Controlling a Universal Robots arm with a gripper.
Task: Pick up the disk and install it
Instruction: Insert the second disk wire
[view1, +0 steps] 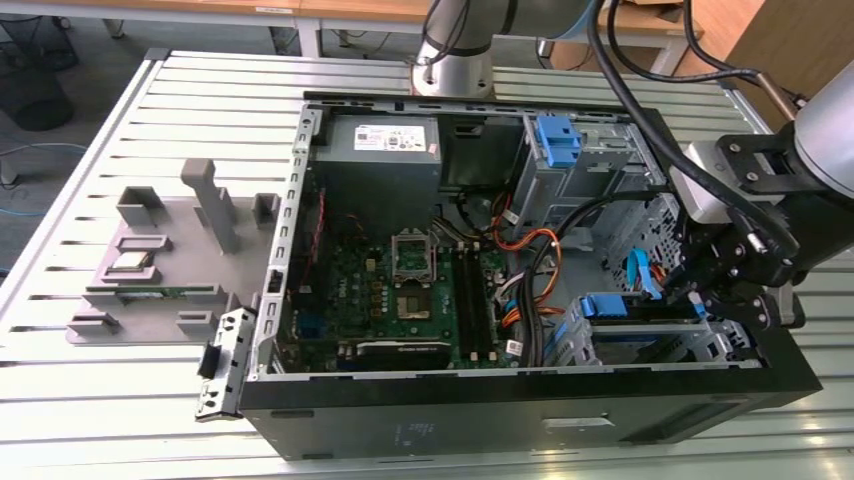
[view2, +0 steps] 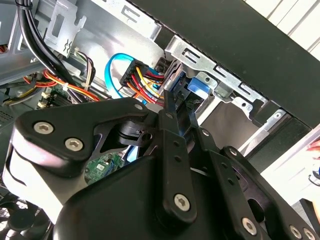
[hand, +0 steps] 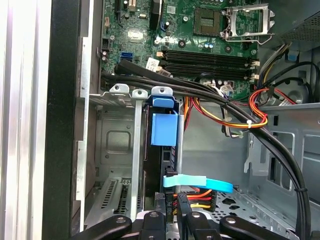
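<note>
An open black computer case (view1: 400, 430) lies on its side on the slatted metal table (view1: 200, 90). The claw (view1: 714, 295) reaches into the drive cage (view1: 674, 345) at the case corner toward the exterior view's right. The disk (hand: 164, 129) stands on edge in a slot of that cage, its blue carrier bracket facing up beside the metal dividers. Orange, red and yellow power wires (hand: 197, 196) and a flat blue data cable (hand: 200, 182) plug in at its end. In the second wrist view the black fingers (view2: 172, 120) come close together beside the blue bracket tab, at the disk's cable end, though I cannot tell whether they pinch it. The grey power supply (view1: 380, 140) carries a white sticker; its print is unreadable. The green motherboard (view1: 400, 290) lies in the middle of the case.
</note>
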